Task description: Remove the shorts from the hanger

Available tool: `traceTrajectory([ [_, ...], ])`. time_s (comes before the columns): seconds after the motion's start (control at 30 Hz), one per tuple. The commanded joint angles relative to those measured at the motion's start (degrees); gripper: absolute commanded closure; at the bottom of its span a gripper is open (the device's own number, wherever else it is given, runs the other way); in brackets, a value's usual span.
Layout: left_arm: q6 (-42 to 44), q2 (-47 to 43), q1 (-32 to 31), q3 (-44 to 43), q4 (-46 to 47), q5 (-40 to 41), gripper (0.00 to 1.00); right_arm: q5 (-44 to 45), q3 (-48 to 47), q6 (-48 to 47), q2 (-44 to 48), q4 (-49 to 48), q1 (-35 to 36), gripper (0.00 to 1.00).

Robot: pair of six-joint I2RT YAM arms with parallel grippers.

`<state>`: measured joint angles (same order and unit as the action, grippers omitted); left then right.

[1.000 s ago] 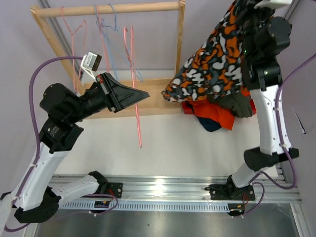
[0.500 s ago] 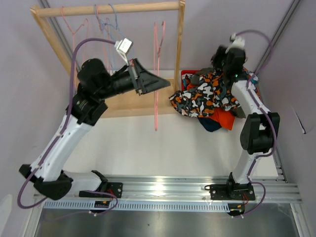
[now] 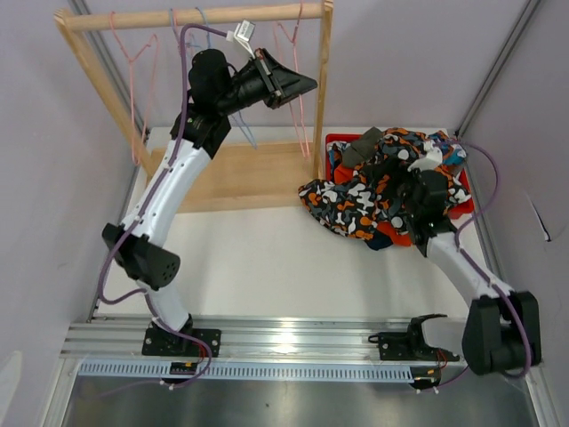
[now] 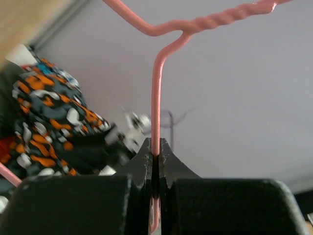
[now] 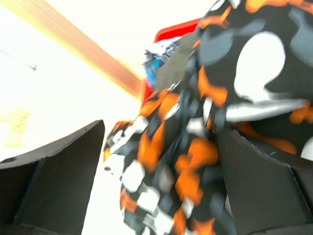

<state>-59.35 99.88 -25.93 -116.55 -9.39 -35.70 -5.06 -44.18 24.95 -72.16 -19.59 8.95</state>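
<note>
The orange-black-white-grey blotch print shorts (image 3: 351,200) lie crumpled on top of a pile at the right, free of any hanger. Beneath them show orange shorts (image 3: 402,233), navy shorts (image 3: 380,240), olive shorts (image 3: 360,147) and teal print shorts (image 3: 444,147). My right gripper (image 3: 407,189) hovers low over the pile. In the right wrist view it (image 5: 161,176) is open, its fingers (image 5: 58,171) wide apart with the blotch shorts (image 5: 186,161) lying loose between them. My left gripper (image 3: 298,84) is raised by the rack's bar, shut (image 4: 155,152) on a bare pink wire hanger (image 4: 156,98).
A wooden rack (image 3: 196,16) stands at the back with pink and blue hangers (image 3: 200,44) on its bar, over a wooden base (image 3: 240,173). The pile rests in a red tray (image 3: 331,151).
My left arm has carried the pink hanger across to the rack's bar. My right gripper has come down, opened and let the blotch shorts fall on the pile.
</note>
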Motion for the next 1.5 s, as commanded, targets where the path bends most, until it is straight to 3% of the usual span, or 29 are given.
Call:
traceTrajectory([
  [0.0, -2.4, 4.6, 2.3, -6.3, 3.4, 3.4, 1.00, -3.7, 7.1, 3.4, 8.4, 0.3, 1.8, 0.01],
  [0.13, -5.5, 13.3, 3.5, -17.6, 2.5, 5.1, 1.00, -2.5, 12.3, 3.3, 17.6, 3.6, 8.0, 0.01],
  [0.2, -8.2, 16.1, 4.1, -18.4, 3.2, 5.7, 1.00, -0.4, 13.2, 2.8, 21.2, 7.3, 10.8, 0.00],
  [0.33, -8.6, 15.2, 4.3, -15.7, 3.8, 8.2, 1.00, 2.2, 16.1, 2.5, 25.5, 10.6, 16.2, 0.00],
  [0.53, -9.6, 8.9, 4.2, -3.3, 7.2, 8.5, 0.99, 3.1, 17.0, 2.4, 28.2, 13.3, 17.5, 0.01],
  [0.57, -9.5, 8.1, 4.1, -2.5, 7.7, 8.3, 0.95, 3.0, 16.9, 2.4, 28.4, 13.6, 17.7, 0.01],
  [0.67, -8.3, 6.0, 3.0, -1.0, 6.7, 7.2, 0.54, 3.4, 16.2, 2.8, 29.2, 14.5, 18.5, 0.01],
  [0.7, -7.5, 5.4, 2.7, -0.9, 6.3, 7.0, 0.33, 3.7, 15.7, 2.8, 29.4, 14.8, 18.8, 0.01],
  [0.8, -7.3, 2.6, 1.6, 1.0, 6.7, 5.2, 0.15, 5.8, 13.9, 2.4, 31.2, 17.5, 20.0, 0.01],
  [1.0, -6.9, -5.1, -1.5, 9.3, 9.0, 0.6, 0.01, 10.0, 9.4, 0.4, 36.9, 26.0, 20.7, 0.00],
  [1.13, -3.3, -10.9, -4.0, 14.5, 8.1, -1.6, 0.01, 10.4, 5.6, 0.3, 40.5, 30.9, 20.8, 0.01],
  [1.23, 2.9, -17.4, -5.5, 21.5, -0.6, -0.1, 0.01, 9.5, 3.5, 0.6, 42.5, 33.9, 21.0, 0.01],
  [1.47, 21.1, -28.0, -5.5, 28.8, -24.1, 22.0, 0.01, 7.5, 1.7, 2.3, 43.9, 38.8, 21.2, 0.01],
])
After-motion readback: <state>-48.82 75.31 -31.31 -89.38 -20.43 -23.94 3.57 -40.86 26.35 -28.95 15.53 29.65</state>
